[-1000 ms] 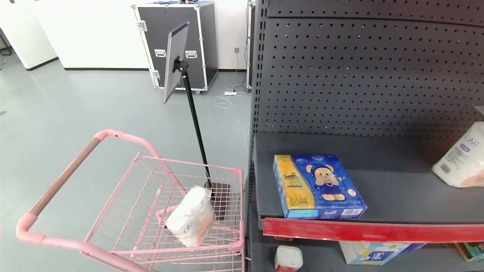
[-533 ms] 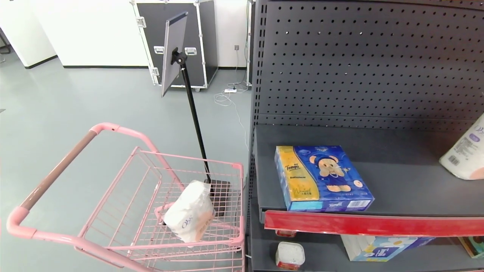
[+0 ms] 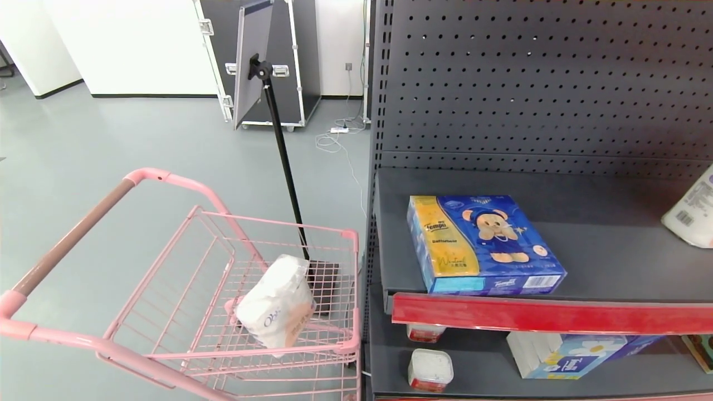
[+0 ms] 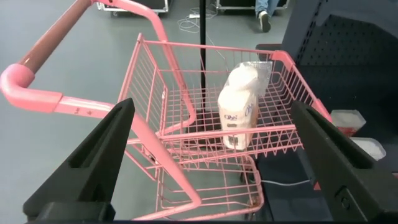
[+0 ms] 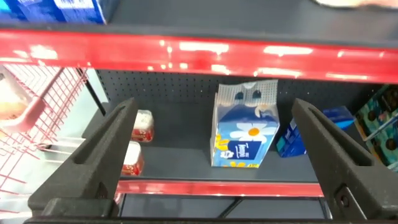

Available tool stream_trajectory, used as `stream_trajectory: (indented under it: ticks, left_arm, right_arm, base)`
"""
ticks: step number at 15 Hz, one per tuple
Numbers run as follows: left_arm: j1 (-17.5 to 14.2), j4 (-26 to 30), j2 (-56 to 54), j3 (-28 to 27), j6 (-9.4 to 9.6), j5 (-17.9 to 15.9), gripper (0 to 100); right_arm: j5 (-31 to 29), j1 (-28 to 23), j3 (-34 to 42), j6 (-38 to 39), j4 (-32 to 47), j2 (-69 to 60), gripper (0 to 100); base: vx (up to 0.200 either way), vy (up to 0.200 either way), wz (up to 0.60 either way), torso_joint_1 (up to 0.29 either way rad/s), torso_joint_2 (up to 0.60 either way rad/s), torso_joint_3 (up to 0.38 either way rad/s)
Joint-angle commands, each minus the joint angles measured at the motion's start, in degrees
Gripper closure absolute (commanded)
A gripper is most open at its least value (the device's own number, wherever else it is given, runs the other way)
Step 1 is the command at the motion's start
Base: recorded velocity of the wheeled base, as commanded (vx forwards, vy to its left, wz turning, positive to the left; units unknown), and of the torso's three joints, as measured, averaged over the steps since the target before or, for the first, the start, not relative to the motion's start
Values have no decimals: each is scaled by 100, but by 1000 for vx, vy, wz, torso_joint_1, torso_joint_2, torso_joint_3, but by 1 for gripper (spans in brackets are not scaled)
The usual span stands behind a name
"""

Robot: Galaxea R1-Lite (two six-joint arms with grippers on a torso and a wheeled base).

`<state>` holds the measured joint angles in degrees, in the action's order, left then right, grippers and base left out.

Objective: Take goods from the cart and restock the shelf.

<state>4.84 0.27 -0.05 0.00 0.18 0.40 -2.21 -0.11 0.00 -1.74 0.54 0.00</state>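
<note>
Cart (image 4: 37,93) holds upright tissue pack (image 4: 241,107); left tool (image 4: 212,106), right tool (image 5: 214,102) spread wide, empty.

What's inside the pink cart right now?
One white wrapped pack leans in the basket of the cart, at the end next to the shelf. Elsewhere only the wire bottom shows. The spot beneath the pack is covered.
</note>
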Motion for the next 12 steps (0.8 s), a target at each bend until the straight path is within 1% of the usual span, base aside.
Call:
stream_trajectory:
  ticks: [1,5,12]
  left_arm:
    - [-1,0,5,0,-1,4,0]
    - [-1,0,5,0,-1,4,0]
    - [-1,0,5,0,8,-5,0]
  right_arm:
    - [1,2,0,-1,-1,0,0]
    - [-17,2,0,-1,-1,0,0]
    - [-17,2,0,-10,-1,0,0]
  base:
    - [0,0,0,-144,378,232]
    - [0,0,0,-156,421,266]
    - [0,0,0,-177,540,364]
